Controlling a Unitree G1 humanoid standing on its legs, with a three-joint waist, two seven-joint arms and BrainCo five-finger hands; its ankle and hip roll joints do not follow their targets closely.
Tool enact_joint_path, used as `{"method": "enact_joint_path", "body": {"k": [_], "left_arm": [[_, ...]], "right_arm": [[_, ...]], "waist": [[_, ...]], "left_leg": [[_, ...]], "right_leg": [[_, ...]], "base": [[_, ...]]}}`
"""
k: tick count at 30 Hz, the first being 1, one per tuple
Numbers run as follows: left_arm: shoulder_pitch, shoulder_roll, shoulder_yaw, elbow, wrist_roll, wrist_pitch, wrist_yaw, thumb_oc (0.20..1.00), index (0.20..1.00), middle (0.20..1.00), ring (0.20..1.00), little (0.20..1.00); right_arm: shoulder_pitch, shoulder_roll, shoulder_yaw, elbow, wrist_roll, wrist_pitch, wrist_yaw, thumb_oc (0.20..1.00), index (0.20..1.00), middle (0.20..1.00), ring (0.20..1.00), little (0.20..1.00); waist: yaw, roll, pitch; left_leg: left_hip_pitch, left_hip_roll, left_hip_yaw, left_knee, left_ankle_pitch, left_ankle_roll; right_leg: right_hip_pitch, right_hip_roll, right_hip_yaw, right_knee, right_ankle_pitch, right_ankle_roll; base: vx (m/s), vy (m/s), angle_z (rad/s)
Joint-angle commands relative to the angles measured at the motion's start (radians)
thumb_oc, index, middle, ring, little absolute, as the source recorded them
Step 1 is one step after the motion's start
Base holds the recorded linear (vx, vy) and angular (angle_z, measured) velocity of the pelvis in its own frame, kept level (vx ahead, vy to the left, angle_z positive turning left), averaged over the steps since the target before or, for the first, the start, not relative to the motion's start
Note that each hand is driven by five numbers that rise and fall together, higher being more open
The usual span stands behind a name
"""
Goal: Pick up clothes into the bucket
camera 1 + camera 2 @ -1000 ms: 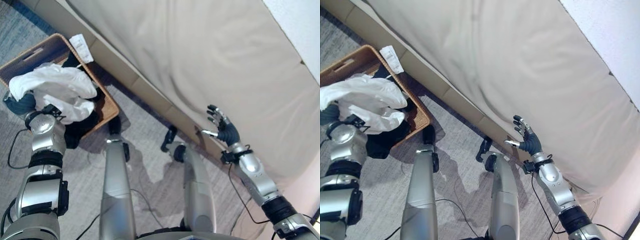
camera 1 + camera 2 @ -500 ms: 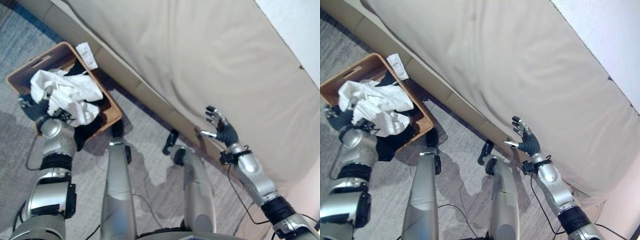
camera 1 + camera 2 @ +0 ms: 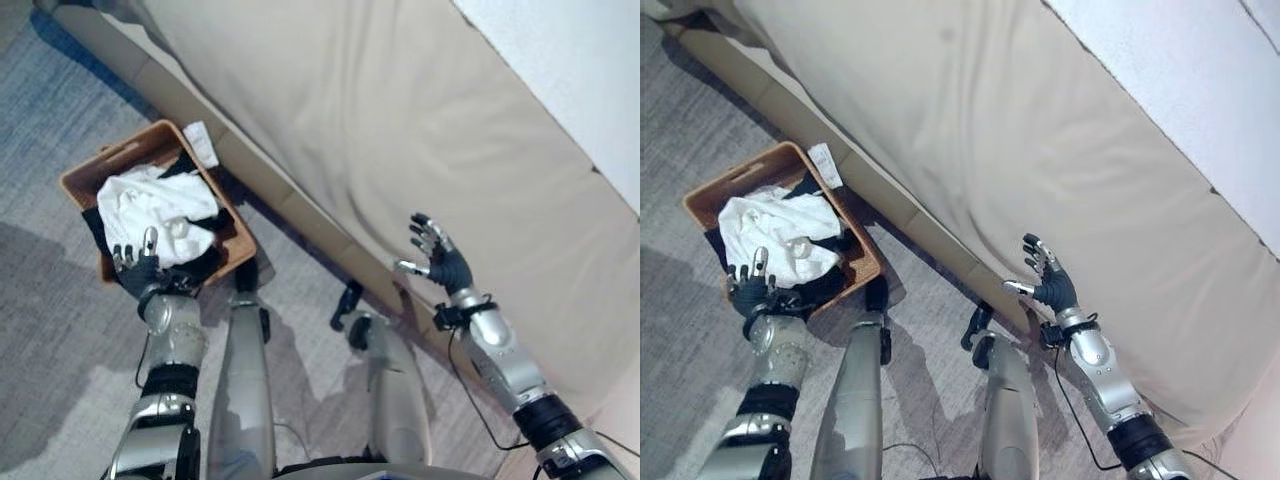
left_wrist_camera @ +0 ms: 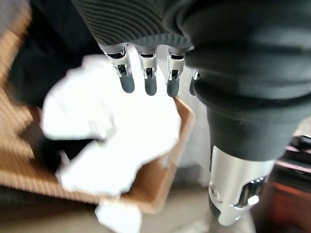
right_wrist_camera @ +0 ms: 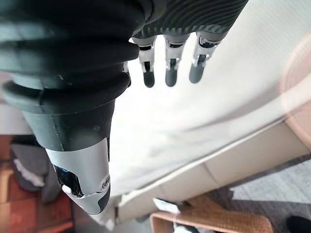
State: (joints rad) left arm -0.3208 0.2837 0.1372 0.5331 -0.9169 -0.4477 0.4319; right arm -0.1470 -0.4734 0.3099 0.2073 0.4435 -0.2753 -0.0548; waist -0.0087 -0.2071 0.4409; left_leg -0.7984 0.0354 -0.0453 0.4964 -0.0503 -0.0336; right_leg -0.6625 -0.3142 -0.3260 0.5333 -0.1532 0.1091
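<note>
A brown wicker basket (image 3: 105,157) stands on the carpet beside a big beige cushion. A crumpled white cloth (image 3: 160,205) lies on top inside it, over dark clothes (image 3: 95,226) that hang over the near rim. My left hand (image 3: 135,270) hovers just at the basket's near edge, open, with straight fingers and nothing in it; the left wrist view shows its fingers (image 4: 149,77) above the white cloth (image 4: 107,131). My right hand (image 3: 442,264) is raised and open over the cushion's front edge, far from the basket, holding nothing.
The beige cushion (image 3: 400,130) slants across the scene behind the basket, with a white wall (image 3: 580,60) beyond it. A small white tag (image 3: 202,143) hangs at the basket's far corner. Grey carpet (image 3: 60,330) spreads to the left and front.
My left hand has let go of the white cloth, which now lies in the basket, and has drawn back to the near rim. The camera has shifted. The right hand has moved slightly up and sideways.
</note>
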Motion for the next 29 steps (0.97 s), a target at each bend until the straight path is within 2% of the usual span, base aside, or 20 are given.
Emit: {"method": "enact_joint_path", "body": {"k": [1,5,6,7,10,11,13,16,17,22,23,24,26,28,29], "left_arm": [[0.08,0.029,-0.002,-0.123,0.146,-0.083,-0.014,1.0,1.0,1.0,1.0,1.0],[0.139,0.046,-0.051,-0.226,0.233,-0.078,-0.069,1.0,1.0,1.0,1.0,1.0],[0.153,0.052,-0.063,-0.23,0.251,-0.075,-0.094,1.0,1.0,1.0,1.0,1.0],[0.153,0.052,-0.064,-0.23,0.251,-0.075,-0.094,1.0,1.0,1.0,1.0,1.0],[0.212,0.076,-0.104,-0.261,0.309,-0.057,-0.181,1.0,1.0,1.0,1.0,1.0],[0.236,0.072,-0.12,-0.262,0.285,-0.053,-0.232,1.0,1.0,1.0,1.0,1.0],[0.236,0.072,-0.12,-0.262,0.284,-0.053,-0.232,1.0,1.0,1.0,1.0,1.0],[0.292,0.064,-0.144,-0.266,0.28,-0.03,-0.302,1.0,1.0,1.0,1.0,1.0],[0.331,0.066,-0.16,-0.28,0.29,-0.017,-0.342,1.0,1.0,1.0,1.0,1.0],[0.395,0.072,-0.206,-0.295,0.306,0.02,-0.419,1.0,1.0,1.0,1.0,1.0],[0.411,0.074,-0.223,-0.301,0.315,0.029,-0.441,1.0,1.0,1.0,1.0,1.0],[0.412,0.074,-0.223,-0.301,0.315,0.029,-0.441,1.0,1.0,1.0,1.0,1.0],[0.421,0.05,-0.251,-0.286,0.296,0.042,-0.446,1.0,1.0,1.0,1.0,1.0],[0.421,0.05,-0.251,-0.286,0.295,0.042,-0.447,1.0,1.0,1.0,1.0,1.0],[0.432,0.042,-0.264,-0.292,0.301,0.05,-0.448,1.0,1.0,1.0,1.0,1.0]], "right_arm": [[0.044,0.013,-0.045,0.022,0.0,-0.041,-0.009,1.0,1.0,1.0,1.0,1.0],[0.049,0.027,-0.069,0.076,0.0,-0.043,-0.006,1.0,1.0,1.0,1.0,1.0],[0.046,0.028,-0.077,0.088,-0.008,-0.043,-0.003,1.0,1.0,1.0,1.0,1.0],[0.046,0.028,-0.077,0.088,-0.008,-0.043,-0.003,1.0,1.0,1.0,1.0,1.0],[0.082,0.03,-0.105,0.09,-0.01,-0.043,0.033,1.0,1.0,1.0,1.0,1.0],[0.094,0.043,-0.114,0.105,-0.006,-0.041,0.046,1.0,1.0,1.0,1.0,1.0],[0.094,0.043,-0.114,0.105,-0.006,-0.041,0.046,1.0,1.0,1.0,1.0,1.0],[0.116,0.078,-0.115,0.098,0.046,-0.036,0.086,1.0,1.0,1.0,1.0,1.0],[0.139,0.111,-0.122,0.097,0.13,-0.034,0.126,1.0,1.0,1.0,1.0,1.0],[0.203,0.175,-0.151,0.071,0.227,-0.028,0.169,1.0,1.0,1.0,1.0,1.0],[0.209,0.186,-0.161,0.057,0.208,-0.035,0.155,1.0,1.0,1.0,1.0,1.0],[0.21,0.186,-0.161,0.056,0.208,-0.034,0.155,1.0,1.0,1.0,1.0,1.0],[0.21,0.229,-0.163,0.051,0.226,-0.052,0.128,1.0,1.0,1.0,1.0,1.0],[0.21,0.229,-0.163,0.05,0.226,-0.052,0.127,1.0,1.0,1.0,1.0,1.0],[0.221,0.234,-0.152,0.04,0.199,-0.052,0.113,1.0,1.0,1.0,1.0,1.0]], "waist": [[-0.005,0.024,-0.054],[0.008,0.035,-0.07],[0.009,0.037,-0.075],[0.009,0.037,-0.073],[0.001,0.048,-0.103],[-0.002,0.054,-0.125],[-0.001,0.054,-0.124],[-0.008,0.071,-0.172],[-0.013,0.084,-0.195],[-0.026,0.107,-0.248],[-0.034,0.118,-0.279],[-0.033,0.118,-0.278],[-0.039,0.13,-0.323],[-0.039,0.13,-0.321],[-0.039,0.132,-0.346]], "left_leg": [[0.064,0.011,-0.038,-0.084,0.002,0.001],[0.173,0.019,-0.037,-0.144,0.018,-0.005],[0.19,0.016,-0.029,-0.17,0.055,0.0],[0.195,0.016,-0.029,-0.174,0.057,0.0],[0.299,0.025,-0.024,-0.236,0.072,-0.007],[0.352,0.034,-0.015,-0.272,0.081,-0.011],[0.356,0.035,-0.015,-0.274,0.082,-0.012],[0.458,0.05,0.01,-0.361,0.107,-0.015],[0.501,0.052,0.025,-0.4,0.12,-0.016],[0.583,0.039,0.04,-0.441,0.122,-0.018],[0.61,0.036,0.05,-0.45,0.12,-0.016],[0.613,0.037,0.051,-0.451,0.12,-0.017],[0.665,0.035,0.069,-0.479,0.117,-0.018],[0.668,0.035,0.07,-0.481,0.117,-0.019],[0.701,0.038,0.081,-0.499,0.115,-0.02]], "right_leg": [[0.072,-0.036,0.034,-0.093,0.168,0.089],[0.194,-0.033,0.016,-0.162,0.188,0.095],[0.217,-0.035,0.007,-0.194,0.221,0.086],[0.221,-0.035,0.006,-0.197,0.222,0.086],[0.324,-0.024,-0.003,-0.27,0.232,0.088],[0.375,-0.016,-0.002,-0.314,0.235,0.09],[0.378,-0.016,-0.002,-0.316,0.236,0.09],[0.45,0.001,0.01,-0.395,0.257,0.098],[0.479,0.006,0.013,-0.415,0.258,0.1],[0.545,0.007,0.01,-0.441,0.259,0.104],[0.567,0.011,0.014,-0.457,0.26,0.107],[0.57,0.011,0.014,-0.458,0.26,0.107],[0.609,0.023,0.023,-0.492,0.256,0.107],[0.611,0.023,0.023,-0.493,0.256,0.107],[0.634,0.03,0.027,-0.509,0.253,0.107]], "base": [[0.04,-0.014,0.03],[0.03,-0.004,-0.01],[-0.03,0.022,-0.06],[-0.02,0.041,-0.05],[0.06,0.005,-0.07],[0.08,-0.002,-0.11],[0.03,0.002,-0.15],[0.04,0.018,-0.16],[0.03,0.035,-0.23],[0.06,0.024,-0.17],[0.06,0.017,-0.03],[0.06,0.026,-0.05],[0.06,0.014,-0.1],[0.04,0.001,-0.1],[0.06,-0.006,-0.12]]}}
